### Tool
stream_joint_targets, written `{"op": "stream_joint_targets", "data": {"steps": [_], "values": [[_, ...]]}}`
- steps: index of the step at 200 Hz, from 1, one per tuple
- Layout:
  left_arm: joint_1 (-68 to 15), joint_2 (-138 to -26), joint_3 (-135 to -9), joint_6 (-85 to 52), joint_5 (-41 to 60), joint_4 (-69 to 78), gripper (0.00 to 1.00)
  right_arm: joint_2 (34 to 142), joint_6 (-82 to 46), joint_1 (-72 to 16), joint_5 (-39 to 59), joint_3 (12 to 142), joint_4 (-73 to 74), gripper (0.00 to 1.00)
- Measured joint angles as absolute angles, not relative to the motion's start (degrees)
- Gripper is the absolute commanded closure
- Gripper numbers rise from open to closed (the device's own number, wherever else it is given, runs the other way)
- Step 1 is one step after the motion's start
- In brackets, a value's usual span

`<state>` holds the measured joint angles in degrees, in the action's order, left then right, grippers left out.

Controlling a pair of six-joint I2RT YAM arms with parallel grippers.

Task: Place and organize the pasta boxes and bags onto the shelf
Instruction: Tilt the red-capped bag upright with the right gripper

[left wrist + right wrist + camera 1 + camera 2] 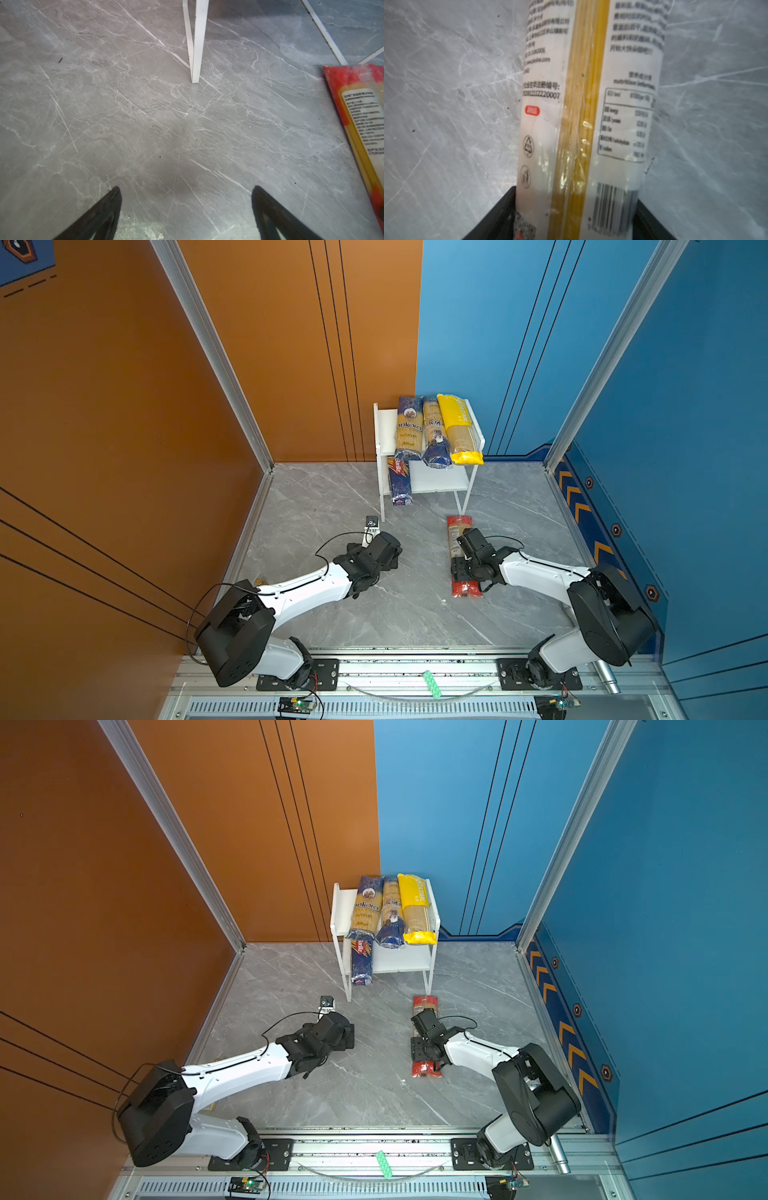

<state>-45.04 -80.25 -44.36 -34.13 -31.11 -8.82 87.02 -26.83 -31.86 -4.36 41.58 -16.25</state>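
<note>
The white shelf (436,479) (399,961) stands at the back. Its top board carries two navy-and-yellow ankara packs (408,427) (434,431) and a bright yellow pack (459,427). A dark blue Barilla pack (400,483) lies on the lower board at the left, sticking out in front. The clear pack with red ends (459,526) (424,1004) (583,83) lies on the floor in front of the shelf. My right gripper (461,572) (575,199) is down over it, fingers closing in on both long sides. My left gripper (390,560) (187,188) hangs open over bare floor, near a shelf leg (197,41).
Orange wall on the left and blue wall on the right close in the grey marble floor (353,614). A metal rail (415,668) with both arm bases runs along the front, with a small green piece (431,684) on it. The red-ended pack (361,116) shows in the left wrist view.
</note>
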Motion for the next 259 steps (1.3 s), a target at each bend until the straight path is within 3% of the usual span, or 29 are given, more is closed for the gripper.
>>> {"op": "stream_joint_targets", "data": {"steps": [33, 57, 113, 259], "values": [[-45.01, -80.12, -44.07, -34.33, -31.11, -8.99, 0.02, 87.02, -27.03, -32.4, -4.32, 41.58, -16.14, 0.38], [-45.01, -79.83, -43.9, -34.41, -31.11, -9.02, 0.02, 87.0, -27.31, -32.64, -4.4, 41.58, -15.9, 0.49], [-45.01, -79.02, -43.13, -34.79, -31.11, -9.02, 0.02, 85.56, -27.49, -33.06, -4.71, 41.15, -15.77, 0.59], [-45.01, -78.74, -43.11, -35.42, -31.11, -8.99, 0.02, 82.96, -27.49, -33.43, -4.58, 39.29, -15.35, 0.66]]}}
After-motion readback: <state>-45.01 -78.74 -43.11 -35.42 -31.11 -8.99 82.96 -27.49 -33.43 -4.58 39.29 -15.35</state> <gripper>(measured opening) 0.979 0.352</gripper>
